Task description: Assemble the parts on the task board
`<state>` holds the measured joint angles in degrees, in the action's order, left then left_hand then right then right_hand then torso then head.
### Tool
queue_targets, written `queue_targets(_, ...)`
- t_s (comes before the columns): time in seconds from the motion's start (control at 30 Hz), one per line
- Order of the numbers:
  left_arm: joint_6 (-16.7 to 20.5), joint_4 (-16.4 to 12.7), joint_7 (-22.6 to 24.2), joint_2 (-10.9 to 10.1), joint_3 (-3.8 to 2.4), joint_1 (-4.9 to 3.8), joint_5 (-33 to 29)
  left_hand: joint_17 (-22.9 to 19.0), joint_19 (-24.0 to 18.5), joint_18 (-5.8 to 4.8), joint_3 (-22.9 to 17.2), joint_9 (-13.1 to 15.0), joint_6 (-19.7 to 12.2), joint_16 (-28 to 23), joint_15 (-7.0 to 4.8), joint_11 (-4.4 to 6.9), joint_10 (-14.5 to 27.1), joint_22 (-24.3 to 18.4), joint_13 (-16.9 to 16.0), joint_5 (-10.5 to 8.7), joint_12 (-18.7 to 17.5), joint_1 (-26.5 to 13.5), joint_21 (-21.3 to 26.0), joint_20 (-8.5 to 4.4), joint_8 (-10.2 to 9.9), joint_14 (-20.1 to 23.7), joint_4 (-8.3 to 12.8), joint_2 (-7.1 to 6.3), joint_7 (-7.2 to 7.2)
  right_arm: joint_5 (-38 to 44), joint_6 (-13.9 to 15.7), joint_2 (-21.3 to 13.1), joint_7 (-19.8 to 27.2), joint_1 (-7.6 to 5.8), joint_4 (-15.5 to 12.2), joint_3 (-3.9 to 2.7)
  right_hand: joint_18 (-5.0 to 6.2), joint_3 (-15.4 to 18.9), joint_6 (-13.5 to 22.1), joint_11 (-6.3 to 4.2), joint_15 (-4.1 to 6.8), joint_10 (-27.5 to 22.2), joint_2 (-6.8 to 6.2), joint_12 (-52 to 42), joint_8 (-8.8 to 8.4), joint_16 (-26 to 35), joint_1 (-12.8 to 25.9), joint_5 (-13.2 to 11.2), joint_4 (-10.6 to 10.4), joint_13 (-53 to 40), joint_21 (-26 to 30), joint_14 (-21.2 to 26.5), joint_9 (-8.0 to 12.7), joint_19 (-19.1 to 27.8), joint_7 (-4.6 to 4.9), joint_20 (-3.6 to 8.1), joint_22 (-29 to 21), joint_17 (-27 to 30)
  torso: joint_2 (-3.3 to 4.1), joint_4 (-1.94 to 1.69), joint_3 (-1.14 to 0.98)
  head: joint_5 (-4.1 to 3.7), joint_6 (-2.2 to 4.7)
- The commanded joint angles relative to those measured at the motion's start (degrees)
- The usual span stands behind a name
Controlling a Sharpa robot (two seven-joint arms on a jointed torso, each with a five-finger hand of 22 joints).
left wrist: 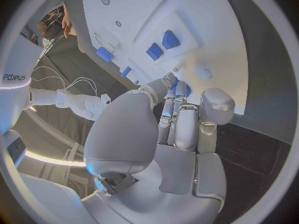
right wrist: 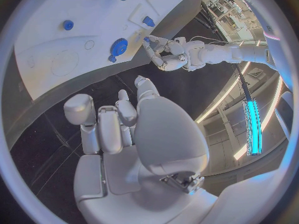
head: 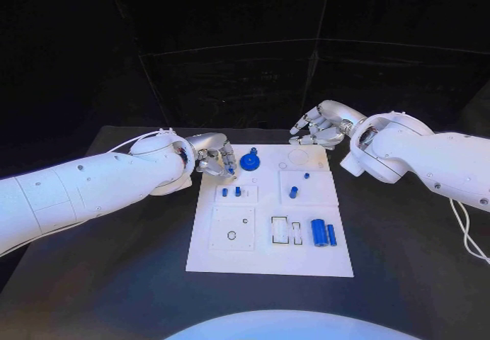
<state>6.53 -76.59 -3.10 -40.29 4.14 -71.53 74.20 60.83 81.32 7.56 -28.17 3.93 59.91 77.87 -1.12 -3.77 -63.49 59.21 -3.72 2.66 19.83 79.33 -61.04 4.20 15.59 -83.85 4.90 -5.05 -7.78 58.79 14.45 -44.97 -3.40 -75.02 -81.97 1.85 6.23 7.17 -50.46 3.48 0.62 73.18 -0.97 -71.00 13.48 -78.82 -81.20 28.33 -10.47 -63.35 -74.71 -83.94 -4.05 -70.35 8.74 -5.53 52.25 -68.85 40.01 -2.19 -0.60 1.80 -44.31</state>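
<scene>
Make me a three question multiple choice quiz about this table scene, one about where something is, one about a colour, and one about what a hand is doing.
1. Where does the blue gear lie on the board?
A. at its far end, near the left hand
B. at its near edge
C. off it, on the table

2. What colour are the two cylinders lying side by side near the board's right edge?
A. red
B. blue
C. green

3. What is the right hand doing?
A. gripping a cylinder
B. pressing the gear
C. hovering past the board's far end, holding nothing

Answers: 1 A, the gear sits right beside the left hand at the far end. 2 B, both show blue. 3 C, its fingers are apart and bare.
</scene>
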Motion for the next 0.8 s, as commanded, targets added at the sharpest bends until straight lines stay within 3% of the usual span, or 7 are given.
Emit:
queue_targets(0.03, -2.1, 0.68, -1.4, 0.45, 0.0, -0.04, -0.53, -0.11, 0.13, -0.79, -0.26, 0.04, 0.38, 0.06, -0.16, 0.15, -0.44, 0.0, -0.05, 0.15, -0.36, -0.57, -0.21, 0.12, -0.22, -1.13, 0.03, -0.07, 0.16, -0.1, -0.16, 0.05, 0.22, -0.09, 0.01, -0.03, 0.87, -0.31, 0.24, 0.02, 0.26, -0.14, 0.22, -0.33, 0.33, 0.24, -0.37, 0.34, -0.07, -0.03, 0.3, -1.87, 0.04, 0.19, -0.16, 0.18, -0.06, -0.04, 0.03, 0.03, -0.04, 0.05, -0.09)
queue_targets(0.37, -2.62, 3.04, -2.51, 2.3, 0.13, 0.28, -0.53, -0.15, 0.11, -0.78, -0.24, 0.04, 0.41, 0.05, -0.16, 0.15, -0.47, -0.04, -0.05, 0.15, -0.47, -0.73, -0.16, 0.13, -0.29, -1.13, 0.0, -0.11, 0.16, -0.1, -0.16, 0.2, 0.25, -0.09, 0.05, -0.03, 0.87, -0.35, 0.22, 0.01, 0.26, -0.17, 0.25, -0.3, 0.37, 0.23, -0.37, 0.48, -0.12, 0.02, 0.31, -1.88, 0.04, 0.18, -0.17, 0.18, -0.06, -0.07, 0.04, 0.07, -0.06, 0.01, -0.2)
queue_targets(0.8, -2.91, 2.86, -2.26, 3.05, 0.16, 0.52, -0.52, -0.27, 0.11, -0.79, -0.22, 0.05, 0.47, 0.01, -0.16, 0.16, -0.56, 0.04, -0.06, 0.15, -0.59, -0.9, -0.21, 0.14, -0.37, -1.1, -0.02, -0.15, 0.18, -0.1, -0.16, 0.21, 0.25, -0.08, 0.04, -0.03, 0.87, -0.35, 0.22, 0.01, 0.26, -0.17, 0.25, -0.3, 0.37, 0.23, -0.37, 0.48, -0.12, 0.02, 0.31, -1.88, 0.04, 0.18, -0.17, 0.18, -0.06, -0.07, 0.04, 0.02, -0.06, -0.05, -0.34)
